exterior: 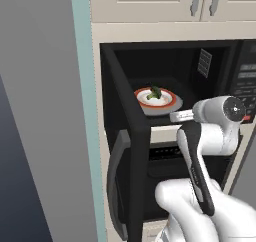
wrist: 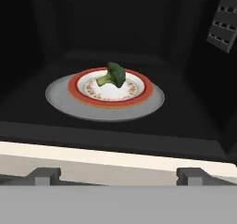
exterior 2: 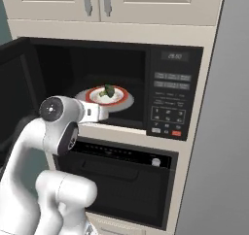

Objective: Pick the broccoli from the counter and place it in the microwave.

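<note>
Microwave [wrist: 194,102] cavity, broccoli [wrist: 113,74] on plate [wrist: 110,90]

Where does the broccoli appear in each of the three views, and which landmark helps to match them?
Left base view: the broccoli lies right of centre in the upper half, on the red-rimmed plate inside the microwave.
Right base view: upper half, left of centre, on the same plate.
Hand view: upper middle, on the plate's far side.
Shared landmark: the grey turntable under the plate.
</note>
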Controlling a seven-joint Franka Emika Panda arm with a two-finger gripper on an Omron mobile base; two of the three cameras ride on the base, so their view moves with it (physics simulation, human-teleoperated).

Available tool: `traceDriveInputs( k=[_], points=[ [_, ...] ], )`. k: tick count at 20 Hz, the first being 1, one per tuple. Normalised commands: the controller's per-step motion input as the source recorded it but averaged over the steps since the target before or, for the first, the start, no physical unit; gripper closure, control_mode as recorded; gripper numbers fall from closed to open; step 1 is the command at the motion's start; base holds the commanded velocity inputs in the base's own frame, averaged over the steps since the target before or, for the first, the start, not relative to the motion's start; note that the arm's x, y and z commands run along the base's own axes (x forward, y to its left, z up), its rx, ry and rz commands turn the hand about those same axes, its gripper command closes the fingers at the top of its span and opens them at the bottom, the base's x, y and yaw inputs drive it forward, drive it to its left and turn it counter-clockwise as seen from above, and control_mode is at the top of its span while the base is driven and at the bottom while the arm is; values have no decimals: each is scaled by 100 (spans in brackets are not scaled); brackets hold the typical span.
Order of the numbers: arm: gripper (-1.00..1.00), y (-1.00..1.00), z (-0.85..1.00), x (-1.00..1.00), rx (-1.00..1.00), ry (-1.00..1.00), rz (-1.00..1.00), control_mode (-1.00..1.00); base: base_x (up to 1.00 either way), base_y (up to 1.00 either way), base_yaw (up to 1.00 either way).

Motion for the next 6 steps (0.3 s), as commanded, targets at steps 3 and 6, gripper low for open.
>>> traceDriveInputs(
  k=[3,6],
  points=[
    [-100,0,-6,-100,-10,-26,0,-100,0,0,0],
    [-100,12,28,-100,-9,13,0,-100,0,0,0]
  ],
)
